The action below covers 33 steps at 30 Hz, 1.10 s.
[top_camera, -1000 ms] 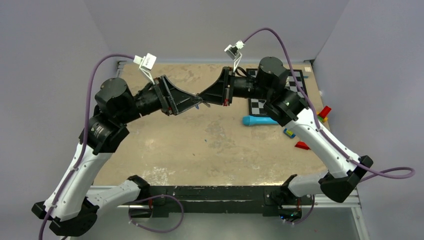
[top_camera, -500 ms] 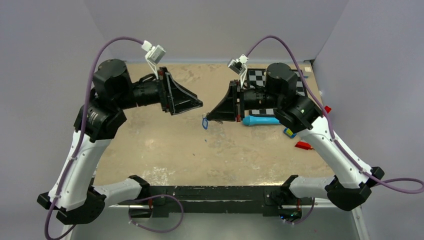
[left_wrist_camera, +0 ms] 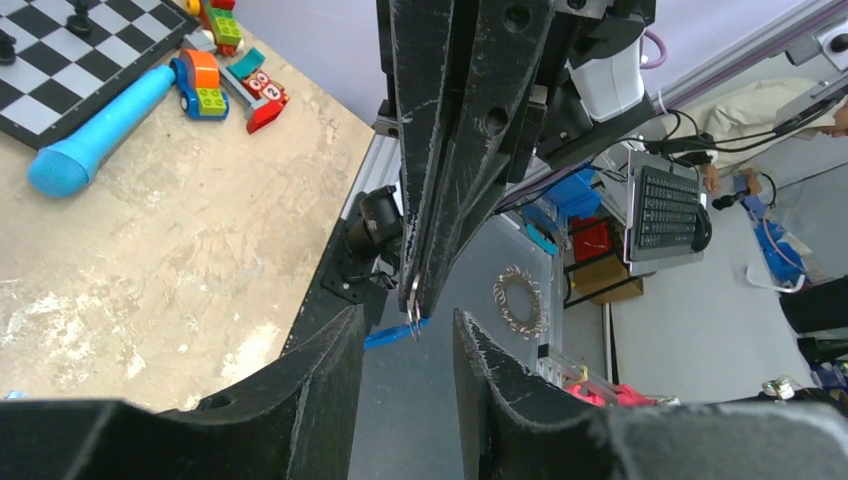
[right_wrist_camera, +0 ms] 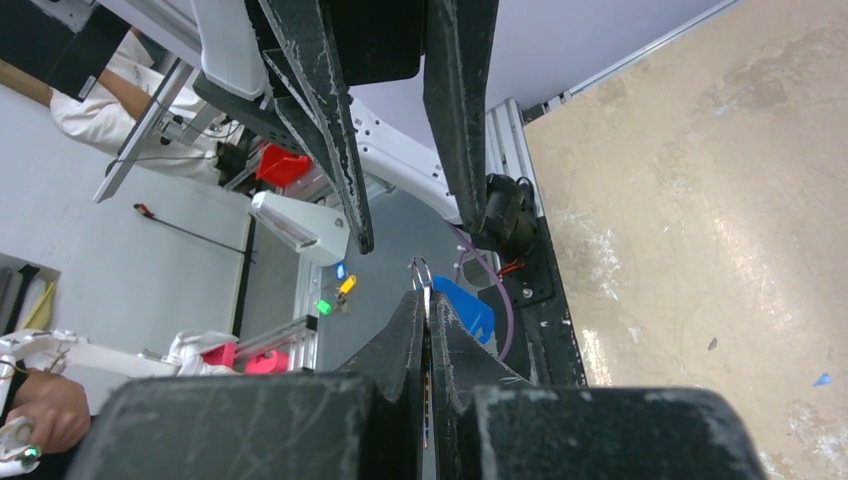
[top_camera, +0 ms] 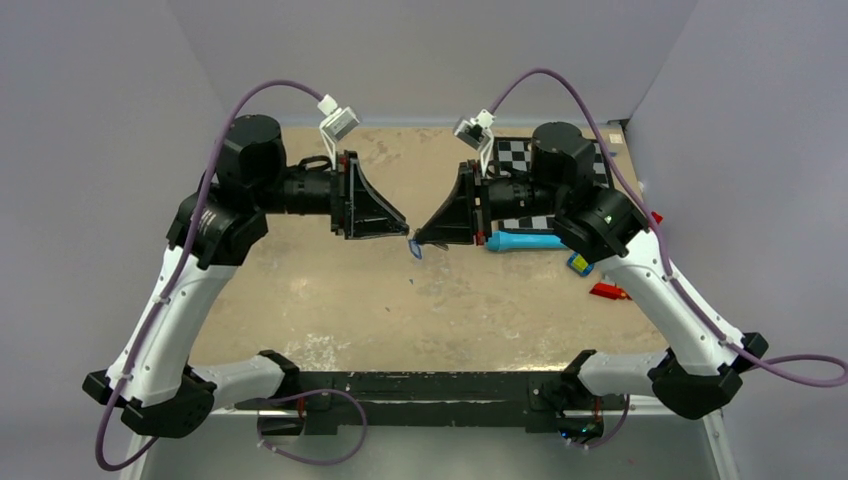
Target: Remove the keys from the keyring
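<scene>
Right gripper point(right_wrist_camera: 427, 300): two fingers pressed together, pinching tiny grey metal keys point(left_wrist_camera: 413, 303) joined to one bright blue oval plastic tag point(right_wrist_camera: 464, 308), held in air above tan table point(top_camera: 330, 295). Key count: we cannot tell. Left gripper point(left_wrist_camera: 405, 335): two fingers spread, flanking keys. We count one long light-blue tube-shaped tool point(top_camera: 520, 241) on table.
</scene>
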Available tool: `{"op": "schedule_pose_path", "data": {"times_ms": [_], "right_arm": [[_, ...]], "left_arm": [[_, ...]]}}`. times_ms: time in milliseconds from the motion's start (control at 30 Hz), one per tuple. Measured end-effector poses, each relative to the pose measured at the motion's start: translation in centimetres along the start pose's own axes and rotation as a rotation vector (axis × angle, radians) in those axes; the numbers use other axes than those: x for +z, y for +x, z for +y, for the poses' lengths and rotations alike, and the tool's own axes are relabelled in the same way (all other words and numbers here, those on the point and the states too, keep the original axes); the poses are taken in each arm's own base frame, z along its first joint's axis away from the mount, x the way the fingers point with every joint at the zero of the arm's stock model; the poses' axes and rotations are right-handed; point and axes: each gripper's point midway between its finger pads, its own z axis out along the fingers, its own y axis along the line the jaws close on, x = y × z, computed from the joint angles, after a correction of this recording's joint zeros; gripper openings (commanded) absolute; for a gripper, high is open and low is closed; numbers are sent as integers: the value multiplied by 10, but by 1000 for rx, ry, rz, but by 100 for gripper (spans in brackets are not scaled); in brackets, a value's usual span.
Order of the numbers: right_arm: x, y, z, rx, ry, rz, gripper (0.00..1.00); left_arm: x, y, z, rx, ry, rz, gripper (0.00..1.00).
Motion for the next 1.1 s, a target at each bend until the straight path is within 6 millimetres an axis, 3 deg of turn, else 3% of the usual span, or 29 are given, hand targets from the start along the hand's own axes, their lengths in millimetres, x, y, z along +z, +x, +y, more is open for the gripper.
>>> {"op": "schedule_pose_path", "data": {"times_ms": [200,600,733,833,867,900,967,1033,1100], "right_arm": [[3,-2,-2,2,1,4,0],[3,-1,-1,4,-8,10,0],[3,0,0,4,-16,15,0],[3,0,0,5,-18,16,0],[3,0,0,5,-18,16,7],[3,0,1,5,-19,17,23],[3,0,1,8,-19,17,42],[3,0,2,7,-24,18,51],[2,-1,3,2,-30,17,52]], "left_arm": [[2,8,1,-18,13,27,39],[7,12,1,-23,23,42,15],[7,12,1,-23,25,42,0],[7,12,1,-24,24,43,0],[7,12,1,-24,24,43,0],[7,12,1,-24,24,42,0],[7,12,1,-24,23,42,0],[7,11,2,-24,16,38,0],[7,10,4,-23,8,33,0]]}}
